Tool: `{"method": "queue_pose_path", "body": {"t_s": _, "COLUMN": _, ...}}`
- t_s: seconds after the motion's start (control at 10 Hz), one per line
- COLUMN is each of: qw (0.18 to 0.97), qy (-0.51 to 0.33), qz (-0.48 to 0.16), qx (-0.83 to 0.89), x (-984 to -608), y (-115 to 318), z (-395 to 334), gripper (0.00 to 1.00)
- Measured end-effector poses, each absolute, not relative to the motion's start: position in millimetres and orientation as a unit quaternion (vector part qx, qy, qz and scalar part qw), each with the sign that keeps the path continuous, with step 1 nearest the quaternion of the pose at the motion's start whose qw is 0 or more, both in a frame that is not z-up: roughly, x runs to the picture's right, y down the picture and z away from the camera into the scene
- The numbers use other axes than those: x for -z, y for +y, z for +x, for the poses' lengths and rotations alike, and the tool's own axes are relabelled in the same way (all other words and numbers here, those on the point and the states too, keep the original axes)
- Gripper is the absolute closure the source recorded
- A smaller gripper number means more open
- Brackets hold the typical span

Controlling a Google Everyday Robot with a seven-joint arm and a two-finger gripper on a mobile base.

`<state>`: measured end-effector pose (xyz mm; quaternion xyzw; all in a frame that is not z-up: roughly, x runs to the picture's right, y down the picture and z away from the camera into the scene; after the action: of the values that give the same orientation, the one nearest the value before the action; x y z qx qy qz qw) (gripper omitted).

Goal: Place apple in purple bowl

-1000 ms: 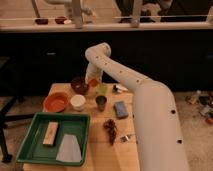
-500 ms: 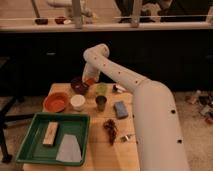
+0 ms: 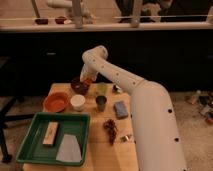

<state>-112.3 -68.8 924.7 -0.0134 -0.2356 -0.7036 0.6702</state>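
Note:
The purple bowl (image 3: 78, 87) stands at the back of the wooden table, behind the white cup. The apple (image 3: 89, 80), small and orange-red, hangs just over the bowl's right rim. My gripper (image 3: 86, 78) reaches down from the white arm that curves in from the lower right, and it is shut on the apple. The arm's wrist hides most of the gripper and part of the bowl's far side.
An orange bowl (image 3: 56, 102) sits to the left, with a white cup (image 3: 77, 102), a metal cup (image 3: 101, 103) and a green cup (image 3: 102, 89) nearby. A blue sponge (image 3: 120, 109) and grapes (image 3: 110, 128) lie in front. A green tray (image 3: 35, 125) holds a bar and a cloth.
The gripper with the apple has shifted a little left, from right of the purple bowl to over its right rim.

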Motion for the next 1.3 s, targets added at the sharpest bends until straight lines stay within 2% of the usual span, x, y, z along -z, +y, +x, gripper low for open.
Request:
{"method": "queue_pose_path", "body": {"t_s": 1.1, "qw": 0.67, "qy": -0.234, "qz": 0.018, "qx": 0.704, "x": -948, "y": -91, "z": -141, "gripper": 1.0}}
{"method": "queue_pose_path", "body": {"t_s": 1.3, "qw": 0.67, "qy": -0.234, "qz": 0.018, "qx": 0.704, "x": -949, "y": -90, "z": -141, "gripper": 0.92}}
